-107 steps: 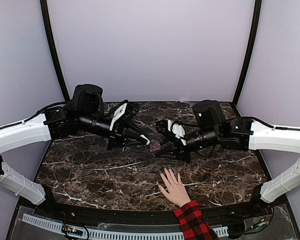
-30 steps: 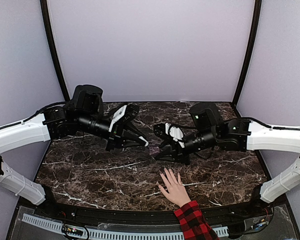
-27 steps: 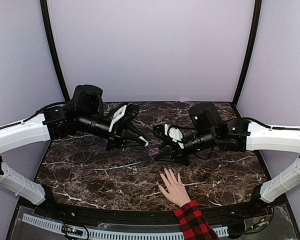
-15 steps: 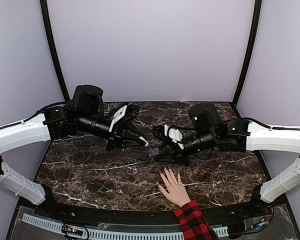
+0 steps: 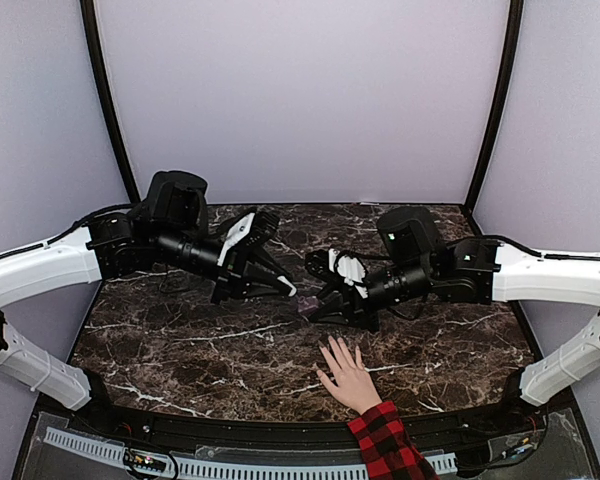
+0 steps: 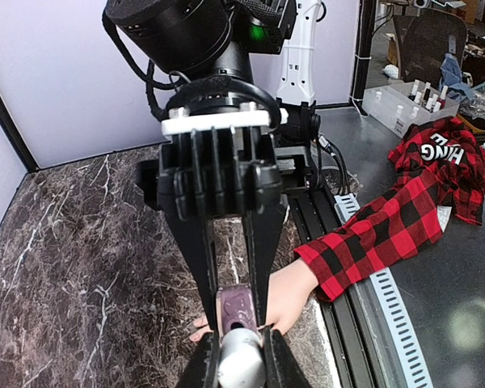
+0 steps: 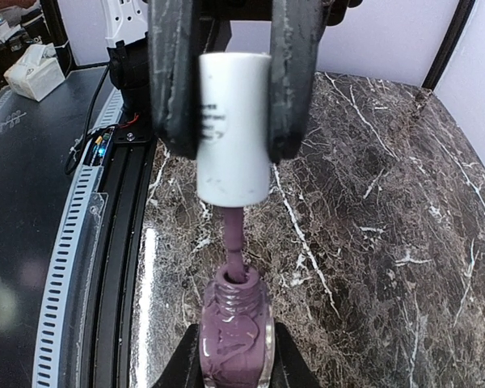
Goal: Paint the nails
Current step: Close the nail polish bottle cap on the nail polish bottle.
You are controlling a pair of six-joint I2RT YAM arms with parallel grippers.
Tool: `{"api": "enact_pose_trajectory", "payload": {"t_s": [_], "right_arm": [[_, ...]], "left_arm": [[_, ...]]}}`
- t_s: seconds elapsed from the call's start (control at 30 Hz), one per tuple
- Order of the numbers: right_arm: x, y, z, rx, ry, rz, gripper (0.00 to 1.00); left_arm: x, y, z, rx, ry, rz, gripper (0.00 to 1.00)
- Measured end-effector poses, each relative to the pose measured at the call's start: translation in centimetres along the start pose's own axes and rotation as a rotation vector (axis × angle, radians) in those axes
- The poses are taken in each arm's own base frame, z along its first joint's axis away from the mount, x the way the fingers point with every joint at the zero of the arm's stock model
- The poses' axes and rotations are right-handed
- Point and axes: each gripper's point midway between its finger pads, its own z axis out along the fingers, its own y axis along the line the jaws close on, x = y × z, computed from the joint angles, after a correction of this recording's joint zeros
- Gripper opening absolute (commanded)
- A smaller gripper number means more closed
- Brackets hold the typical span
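Left of the polish bottle [image 7: 233,343], the left tool [image 5: 286,288] reaches in low over the dark marble table [image 5: 180,350], its two fingers pinching a white cap [image 7: 233,121] from either side. A purple-coated brush stem [image 7: 235,238] hangs from that cap. From the right wrist camera you can see its lower end sitting inside the bottle's open neck, with the cap itself clear of the rim. The bottle is glass and full of mauve polish. The right tool [image 5: 314,304] comes at the bottle from the right and clamps its sides, neck pointing toward the cap.

Nearer the front edge than the bottle, and a little to its right, a hand [image 5: 348,380] lies flat on the table with fingers spread toward the bottle and a red-and-black plaid sleeve [image 5: 385,440] at the wrist. The nails [image 5: 333,343] are at those fingertips, near the bottle but apart from both tools. They're too small from above to make out their colour.
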Motion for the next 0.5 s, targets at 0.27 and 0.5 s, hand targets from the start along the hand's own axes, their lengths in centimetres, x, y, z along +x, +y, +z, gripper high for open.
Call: {"api": "enact_pose_trajectory", "payload": {"t_s": [0.27,0.5], "right_arm": [[0.02,-0.06,0.0,0.004,0.001,0.0,0.0],[-0.14,-0.04,-0.04,0.002,-0.002,-0.001,0.0]], "left_arm": [[-0.04,-0.39,0.3,0.015,0.0,0.002,0.0],[0.3,-0.16,0.58,0.009,0.011,-0.003,0.0]]}}
